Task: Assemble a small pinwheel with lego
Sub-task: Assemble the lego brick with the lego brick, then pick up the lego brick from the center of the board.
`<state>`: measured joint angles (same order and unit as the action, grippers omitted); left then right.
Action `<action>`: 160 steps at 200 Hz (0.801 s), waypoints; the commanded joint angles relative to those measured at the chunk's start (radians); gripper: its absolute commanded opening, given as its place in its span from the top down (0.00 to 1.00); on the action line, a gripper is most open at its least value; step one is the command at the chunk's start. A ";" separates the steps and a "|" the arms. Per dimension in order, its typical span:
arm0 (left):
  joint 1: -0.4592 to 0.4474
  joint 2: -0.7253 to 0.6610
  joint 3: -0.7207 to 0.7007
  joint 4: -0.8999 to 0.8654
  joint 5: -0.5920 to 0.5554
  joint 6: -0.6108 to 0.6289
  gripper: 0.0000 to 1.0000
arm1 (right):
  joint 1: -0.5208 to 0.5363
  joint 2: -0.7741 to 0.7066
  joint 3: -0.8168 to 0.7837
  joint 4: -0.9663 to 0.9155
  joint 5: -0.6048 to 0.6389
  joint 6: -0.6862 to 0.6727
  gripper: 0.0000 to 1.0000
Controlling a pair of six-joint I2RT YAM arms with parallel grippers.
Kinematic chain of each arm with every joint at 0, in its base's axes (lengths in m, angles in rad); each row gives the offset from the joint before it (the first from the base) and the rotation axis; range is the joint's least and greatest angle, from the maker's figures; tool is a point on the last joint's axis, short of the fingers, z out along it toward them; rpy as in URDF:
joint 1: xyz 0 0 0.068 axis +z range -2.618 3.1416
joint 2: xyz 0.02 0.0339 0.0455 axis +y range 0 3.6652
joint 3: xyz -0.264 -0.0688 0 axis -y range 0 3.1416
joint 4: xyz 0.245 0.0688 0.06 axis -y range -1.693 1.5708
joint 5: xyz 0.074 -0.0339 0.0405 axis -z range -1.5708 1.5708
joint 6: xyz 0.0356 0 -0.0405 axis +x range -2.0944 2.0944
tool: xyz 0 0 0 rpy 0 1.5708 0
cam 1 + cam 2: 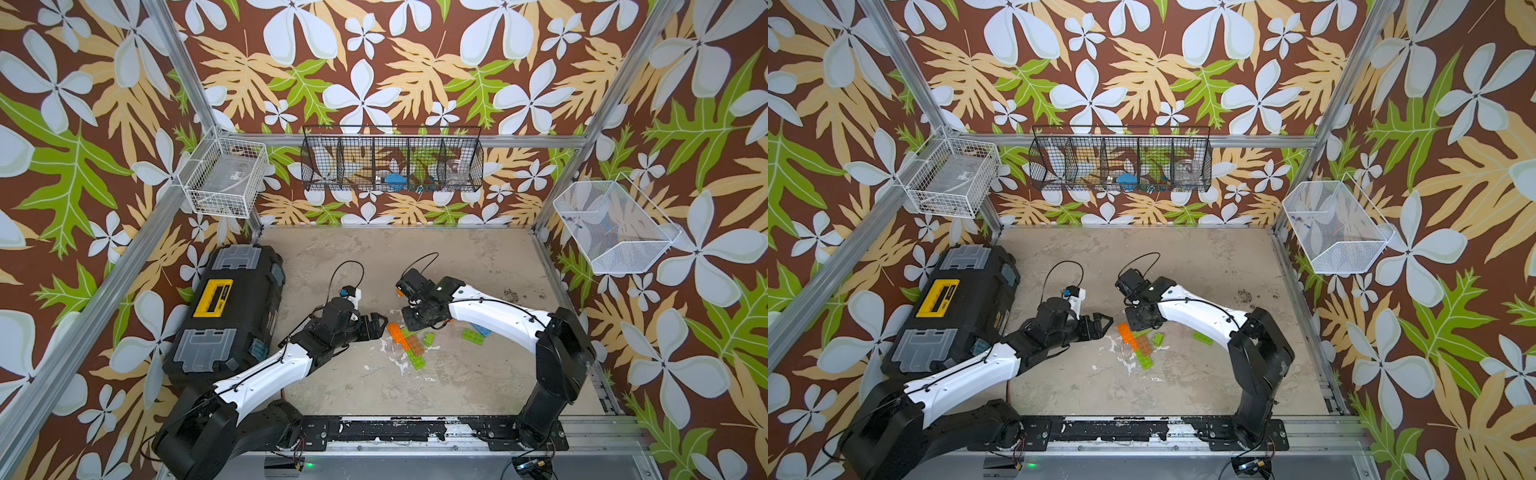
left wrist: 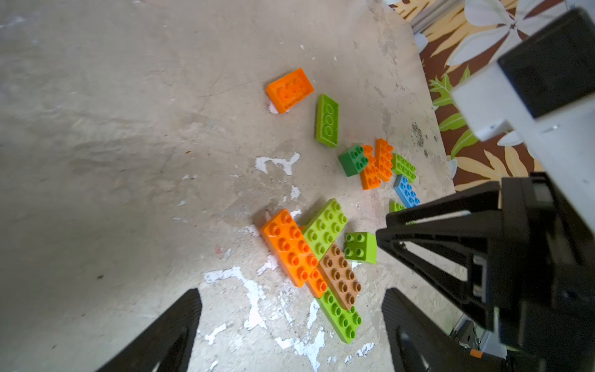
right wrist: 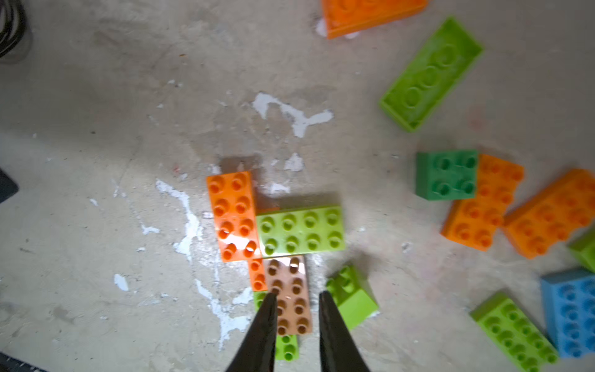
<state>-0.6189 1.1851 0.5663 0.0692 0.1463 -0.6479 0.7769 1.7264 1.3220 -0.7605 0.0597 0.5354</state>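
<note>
Right wrist view: the right claw hangs narrowly parted over the brown brick of the half-built pinwheel, gripping nothing. At the pinwheel's 10 o'clock the left claw gapes wide, empty. A crooked lift could snag and unseat that brick; loose lego lies at 3 o'clock.

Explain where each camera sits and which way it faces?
Both top views: high at the front, looking down on the table; left arm and right arm show.
Left wrist: on the left arm, facing the lego past the left gripper; the right gripper intrudes.
Right wrist: on the right arm, looking down between its fingers at the lego.
Shared: both wrist views show the brown brick.
</note>
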 commanded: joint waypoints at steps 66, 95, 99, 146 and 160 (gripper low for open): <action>-0.159 0.189 0.164 -0.008 -0.079 0.068 0.09 | -0.263 -0.207 -0.236 0.089 0.061 0.036 0.73; -0.175 0.215 0.196 -0.008 -0.077 0.077 0.09 | -0.339 -0.220 -0.258 0.119 0.051 0.000 0.75; -0.177 0.218 0.199 -0.008 -0.077 0.079 0.09 | -0.349 -0.219 -0.259 0.121 0.050 -0.005 0.75; -0.176 0.265 0.246 -0.014 -0.065 0.091 0.09 | -0.440 -0.159 -0.209 0.075 0.039 -0.008 0.73; -0.180 0.281 0.259 -0.016 -0.056 0.094 0.08 | -0.468 -0.151 -0.207 0.052 0.031 0.013 0.75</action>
<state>-0.7948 1.4464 0.8032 0.0574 0.0765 -0.5713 0.3408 1.5627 1.1049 -0.6613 0.1009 0.5331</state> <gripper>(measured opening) 0.915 0.264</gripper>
